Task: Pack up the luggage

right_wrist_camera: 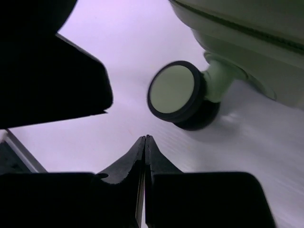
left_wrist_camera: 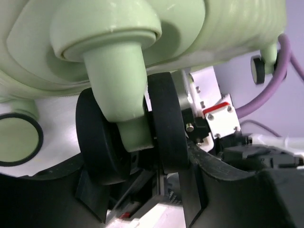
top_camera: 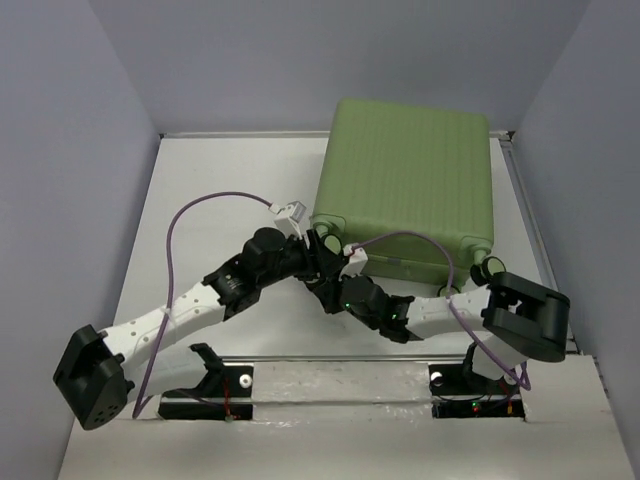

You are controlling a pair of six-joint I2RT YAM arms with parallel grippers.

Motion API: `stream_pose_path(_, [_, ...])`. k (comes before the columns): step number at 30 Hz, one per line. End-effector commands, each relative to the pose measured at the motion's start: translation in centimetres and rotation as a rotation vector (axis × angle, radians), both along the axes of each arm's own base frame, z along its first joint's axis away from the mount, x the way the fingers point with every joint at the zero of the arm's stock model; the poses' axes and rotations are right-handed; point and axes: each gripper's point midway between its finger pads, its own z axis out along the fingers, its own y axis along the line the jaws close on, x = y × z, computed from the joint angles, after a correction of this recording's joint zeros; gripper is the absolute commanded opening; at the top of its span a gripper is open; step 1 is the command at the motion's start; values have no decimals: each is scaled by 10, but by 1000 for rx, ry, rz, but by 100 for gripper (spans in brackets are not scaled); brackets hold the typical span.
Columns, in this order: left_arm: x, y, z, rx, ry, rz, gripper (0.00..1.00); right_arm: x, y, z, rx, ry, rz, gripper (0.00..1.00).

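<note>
Because the luggage (top_camera: 410, 180) is a broad, ribbed hard shell lying flat and apparently shut at the far right of the desk (top_camera: 230, 190), I judge it stiff, smooth and far too wide for either claw to span. It probably weighs a good deal against these slim arms, so dragging or levering looks more sensible than lifting. The plastic looks slick, and a flat push on the ribs would likely skid.

The only features narrow enough to grip are the casters along its near edge. The left claw (left_wrist_camera: 137, 180) is partly spread and closed around one caster wheel (left_wrist_camera: 168, 123), its twin black discs sitting between the fingers with the pale green stem rising above. That hold can swivel and roll, so it may twist loose under a pull.

The right claw (right_wrist_camera: 145, 142) is pressed together and empty, hovering low over the desk with a second caster (right_wrist_camera: 176, 97) just ahead of it. The seam between the shell halves seems the better place to pry.
</note>
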Motion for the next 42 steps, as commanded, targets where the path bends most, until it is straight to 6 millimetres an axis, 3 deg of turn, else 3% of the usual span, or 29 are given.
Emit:
stream_pose_path(1, [-27, -14, 137, -315, -339, -157, 6, -26, 86, 62, 185, -112, 238, 7])
stream_pose_path(2, [-24, -5, 139, -287, -353, -116, 6, -27, 82, 72, 199, -127, 221, 7])
stream_pose_path(5, [-16, 8, 129, -222, -347, -58, 6, -27, 41, 50, 60, -92, 155, 7])
stream_pose_path(6, [-12, 12, 123, -203, -342, -43, 6, -20, 22, 49, 8, -97, 90, 13])
stream_pose_path(7, [-10, 15, 120, -190, -346, -29, 6, -21, -8, 50, -61, -74, 59, 21])
stream_pose_path(8, [-9, 16, 111, -173, -335, -21, 6, -12, -27, 55, -84, -68, 8, 43])
stream_pose_path(9, [-7, 17, 107, -164, -330, -14, 6, -9, -43, 62, -99, -62, -16, 55])
stream_pose_path(10, [-6, 19, 102, -153, -326, -6, 6, -6, -56, 73, -100, -68, -32, 66])
stream_pose_path(11, [-3, 21, 93, -135, -315, 13, 6, 0, -80, 100, -89, -89, -85, 82])
stream_pose_path(13, [0, 25, 85, -115, -307, 34, 6, 6, -106, 129, -104, -141, -141, 92])
stream_pose_path(14, [0, 26, 79, -103, -303, 40, 6, 21, -126, 170, -50, -207, -236, 96])
stream_pose_path(17, [1, 30, 69, -86, -290, 57, 6, 51, -170, 209, -94, -299, -388, 100])
stream_pose_path(18, [0, 31, 66, -83, -284, 52, 6, 77, -202, 228, -108, -319, -520, 100])
stream_pose_path(19, [-2, 31, 65, -83, -283, 49, 6, 91, -223, 233, -154, -333, -583, 100])
stream_pose_path(22, [-5, 33, 56, -76, -273, 44, 6, 136, -275, 232, -196, -285, -709, 100])
stream_pose_path(23, [-6, 35, 54, -75, -271, 43, 6, 157, -313, 226, -160, -243, -779, 100])
stream_pose_path(25, [-8, 35, 50, -73, -270, 37, 6, 169, -343, 226, -89, -232, -821, 100])
stream_pose_path(26, [-10, 36, 48, -71, -271, 34, 6, 181, -360, 217, -63, -191, -834, 100])
stream_pose_path(28, [-10, 37, 47, -70, -275, 30, 6, 194, -362, 205, -72, -145, -808, 100])
stream_pose_path(31, [-14, 35, 45, -74, -282, 7, 6, 218, -341, 172, -47, -33, -667, 100])
stream_pose_path(32, [-15, 34, 45, -74, -282, 1, 6, 223, -334, 171, -28, -23, -631, 100])
stream_pose_path(34, [-17, 33, 46, -85, -286, -15, 6, 230, -301, 177, 68, -50, -442, 100])
stream_pose_path(35, [-20, 31, 49, -100, -293, -31, 6, 230, -285, 174, 118, -30, -376, 99])
stream_pose_path(36, [-22, 30, 48, -107, -291, -39, 6, 231, -255, 167, 152, 5, -258, 97])
stream_pose_path(38, [-25, 28, 53, -127, -299, -51, 6, 235, -223, 165, 148, 16, -145, 95])
stream_pose_path(39, [-26, 27, 54, -135, -299, -56, 6, 238, -188, 165, 170, 42, -27, 94])
stream_pose_path(40, [-27, 26, 55, -140, -300, -60, 6, 245, -184, 167, 180, 42, 0, 93])
stream_pose_path(42, [-32, 24, 62, -162, -305, -75, 6, 240, -140, 173, 201, 49, 134, 93])
